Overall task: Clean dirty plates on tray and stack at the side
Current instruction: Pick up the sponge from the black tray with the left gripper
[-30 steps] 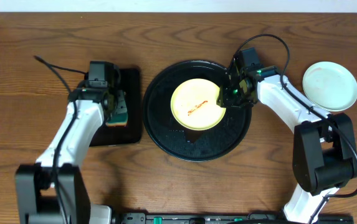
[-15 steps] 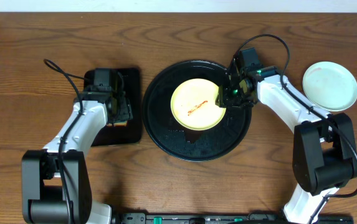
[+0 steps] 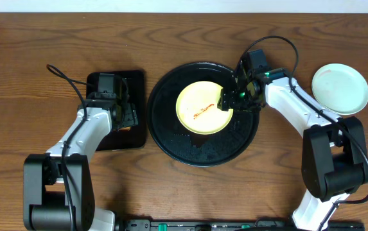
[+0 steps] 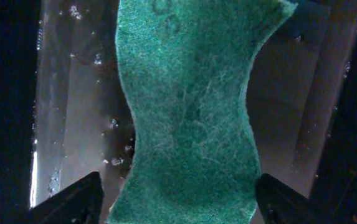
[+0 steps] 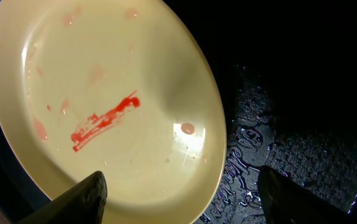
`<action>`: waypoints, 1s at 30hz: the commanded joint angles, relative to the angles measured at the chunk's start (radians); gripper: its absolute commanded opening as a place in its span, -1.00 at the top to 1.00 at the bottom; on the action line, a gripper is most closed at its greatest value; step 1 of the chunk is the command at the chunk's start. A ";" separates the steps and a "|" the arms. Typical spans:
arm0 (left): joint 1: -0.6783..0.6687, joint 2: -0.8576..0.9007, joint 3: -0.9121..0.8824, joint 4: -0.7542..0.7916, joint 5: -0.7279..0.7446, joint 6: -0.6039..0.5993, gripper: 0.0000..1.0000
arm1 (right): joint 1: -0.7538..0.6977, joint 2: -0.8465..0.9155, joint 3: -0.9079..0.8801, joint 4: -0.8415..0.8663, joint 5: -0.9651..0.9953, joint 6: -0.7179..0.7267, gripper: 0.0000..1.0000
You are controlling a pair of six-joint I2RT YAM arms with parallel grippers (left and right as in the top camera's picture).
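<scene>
A pale yellow plate [image 3: 200, 109] with a red smear [image 5: 103, 120] lies on the round black tray [image 3: 203, 151]. My right gripper [image 3: 228, 101] is open, with its fingers [image 5: 181, 199] either side of the plate's right rim. A light blue plate [image 3: 340, 88] sits on the table at the far right; I cannot tell whether another lies under it. My left gripper [image 3: 121, 114] is open over a green sponge [image 4: 190, 106], its fingers [image 4: 178, 208] either side of the sponge with gaps showing.
The sponge lies on a small rectangular black tray [image 3: 135, 83] left of the round tray; the overhead view hides most of it under the left gripper. The round tray's floor is wet [image 5: 271, 143]. Bare wooden table [image 3: 184, 38] surrounds both trays.
My left arm has swung down over the sponge on the rectangular tray, covering it in the overhead view. My right gripper has opened wider at the yellow plate's rim.
</scene>
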 commanded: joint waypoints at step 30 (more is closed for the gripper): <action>0.004 -0.192 -0.006 0.003 0.018 -0.007 0.85 | 0.005 0.009 0.013 -0.005 -0.008 0.003 -0.52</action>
